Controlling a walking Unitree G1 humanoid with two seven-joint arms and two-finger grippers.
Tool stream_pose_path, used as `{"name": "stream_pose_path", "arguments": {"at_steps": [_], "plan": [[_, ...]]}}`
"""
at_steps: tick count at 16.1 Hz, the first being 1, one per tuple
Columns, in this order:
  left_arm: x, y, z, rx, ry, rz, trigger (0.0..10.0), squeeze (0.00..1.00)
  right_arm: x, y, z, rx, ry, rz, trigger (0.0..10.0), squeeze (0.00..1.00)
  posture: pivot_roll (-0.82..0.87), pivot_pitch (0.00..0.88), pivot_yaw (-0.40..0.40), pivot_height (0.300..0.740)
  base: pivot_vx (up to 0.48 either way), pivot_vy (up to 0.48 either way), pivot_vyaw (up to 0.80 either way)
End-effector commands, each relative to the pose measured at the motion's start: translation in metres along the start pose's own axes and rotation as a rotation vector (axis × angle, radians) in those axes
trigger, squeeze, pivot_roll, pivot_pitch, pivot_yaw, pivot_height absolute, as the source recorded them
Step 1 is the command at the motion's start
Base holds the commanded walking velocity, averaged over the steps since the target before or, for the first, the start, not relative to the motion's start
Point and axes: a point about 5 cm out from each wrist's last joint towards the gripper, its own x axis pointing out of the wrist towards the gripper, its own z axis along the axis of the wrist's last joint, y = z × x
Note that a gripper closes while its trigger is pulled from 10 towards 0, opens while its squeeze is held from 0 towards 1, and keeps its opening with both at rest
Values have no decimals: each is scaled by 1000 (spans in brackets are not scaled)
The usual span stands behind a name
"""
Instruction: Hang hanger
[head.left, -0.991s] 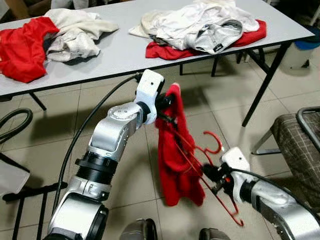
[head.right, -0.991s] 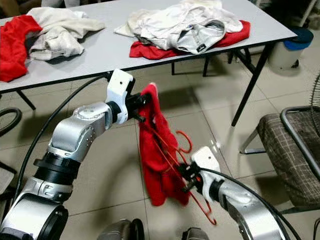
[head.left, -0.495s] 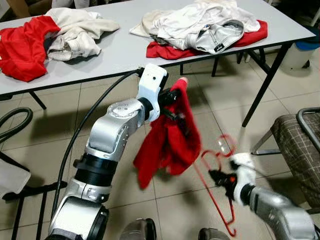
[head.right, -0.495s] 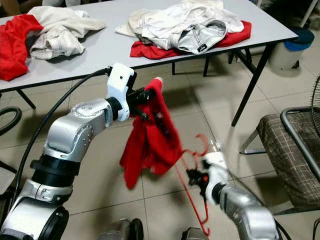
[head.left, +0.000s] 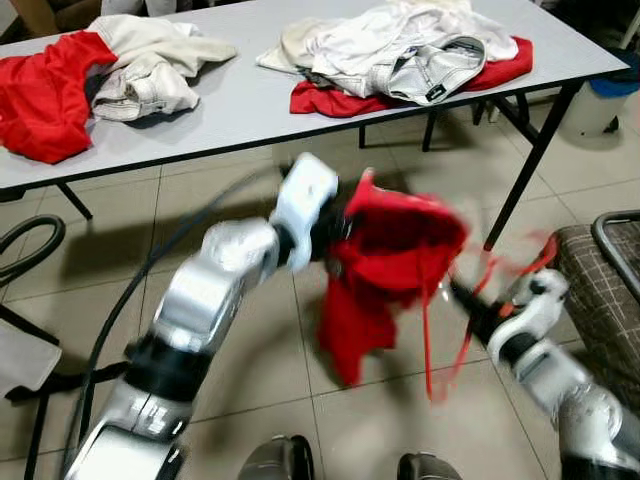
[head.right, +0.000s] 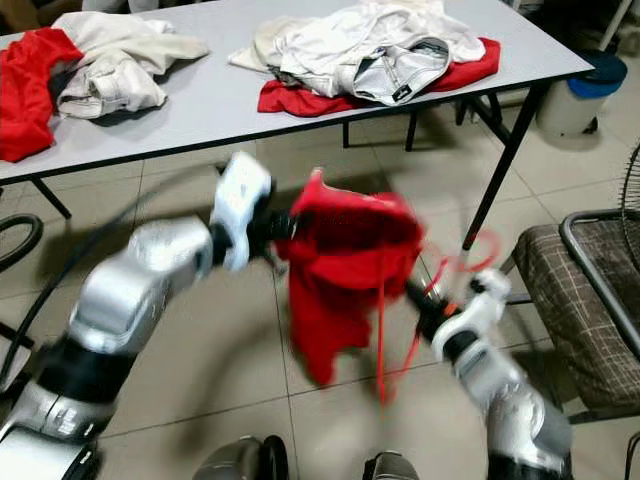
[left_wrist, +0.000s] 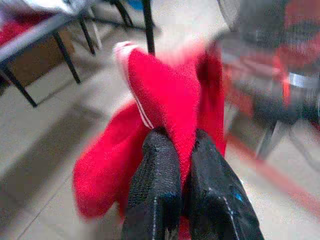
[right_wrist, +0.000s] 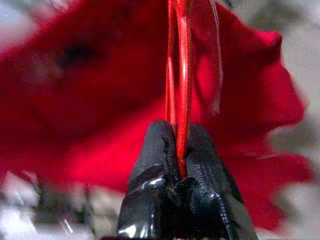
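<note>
Above floor: left gripper (left_wrist: 181, 150) pinches red garment (head.left: 390, 260); right gripper (right_wrist: 182, 150) clamps red hanger (right_wrist: 179, 75).

Garment (head.left: 385, 255) between left hand (left_wrist: 175, 150) and right hand (right_wrist: 176, 150), before table (head.left: 240, 105) with clothes piles (head.left: 400, 55).

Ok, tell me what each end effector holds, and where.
Left end effector: red garment, by a fold of cloth. Right end effector: red hanger, by its wire.

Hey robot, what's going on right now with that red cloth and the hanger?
Left gripper shut on red garment. Right gripper shut on red hanger, beside the garment. Table with clothes beyond.
</note>
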Motion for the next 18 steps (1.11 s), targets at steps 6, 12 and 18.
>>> {"name": "stream_pose_path", "arguments": {"at_steps": [6,12,18], "plan": [[13,-42,-19,57,-6,-171,0,0,38,11,54,356,-318,-70,10000,0,-99,99,117,740,0,0,0],[25,-83,-7,73,-118,-359,0,0,78,40,67,448,-350,-111,10000,0,-97,110,100,740,0,0,0],[28,-93,35,59,-317,-383,0,0,93,54,51,352,-279,-145,10000,0,-86,118,87,740,0,0,0]]}}
